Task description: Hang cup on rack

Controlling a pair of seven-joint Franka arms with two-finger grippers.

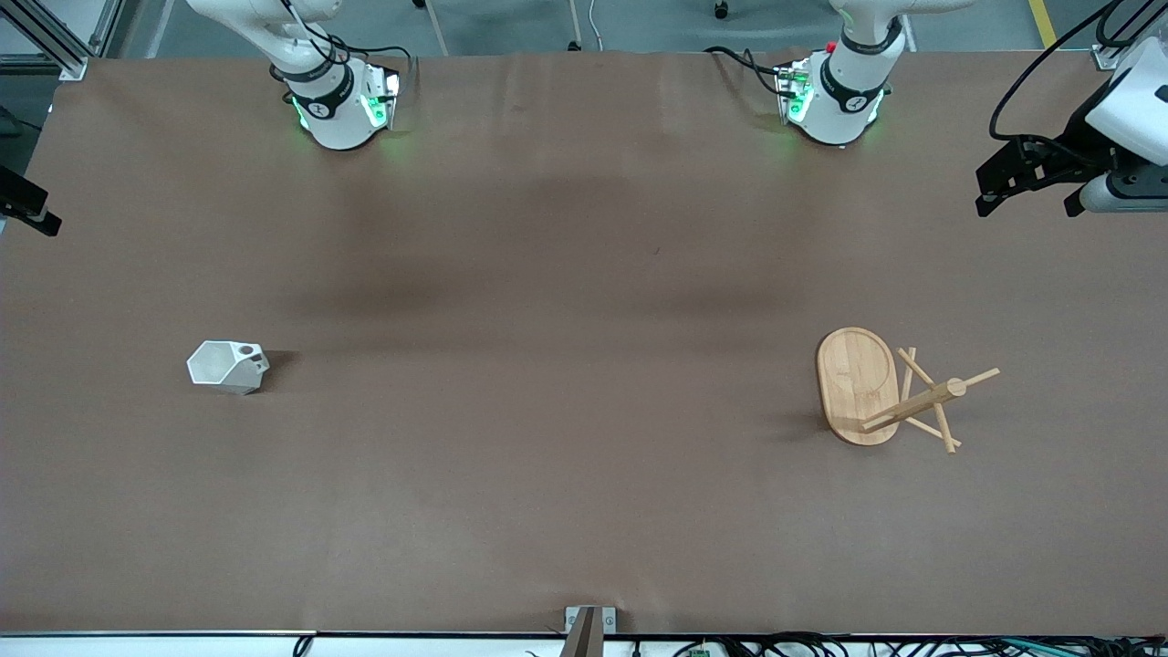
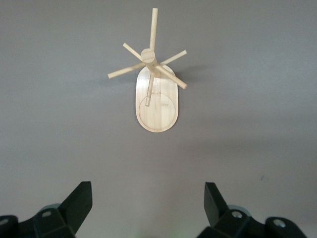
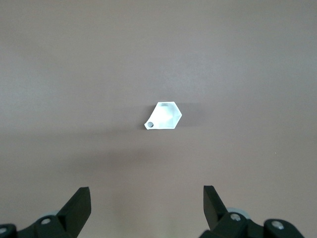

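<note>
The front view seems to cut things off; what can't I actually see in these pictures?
- Right gripper: mostly outside the front view's edge; only its open fingers show in its wrist view.
- Left gripper: partly cut by the front view's edge.
- Cup interior: only partly visible.
- Rack: its post hides part of the base.

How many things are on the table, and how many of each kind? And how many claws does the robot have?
Cups: 1, the white cup.
Racks: 1, the wooden rack.
Claws: 2, the left claw and the right claw, both open.
Total: 4.
</note>
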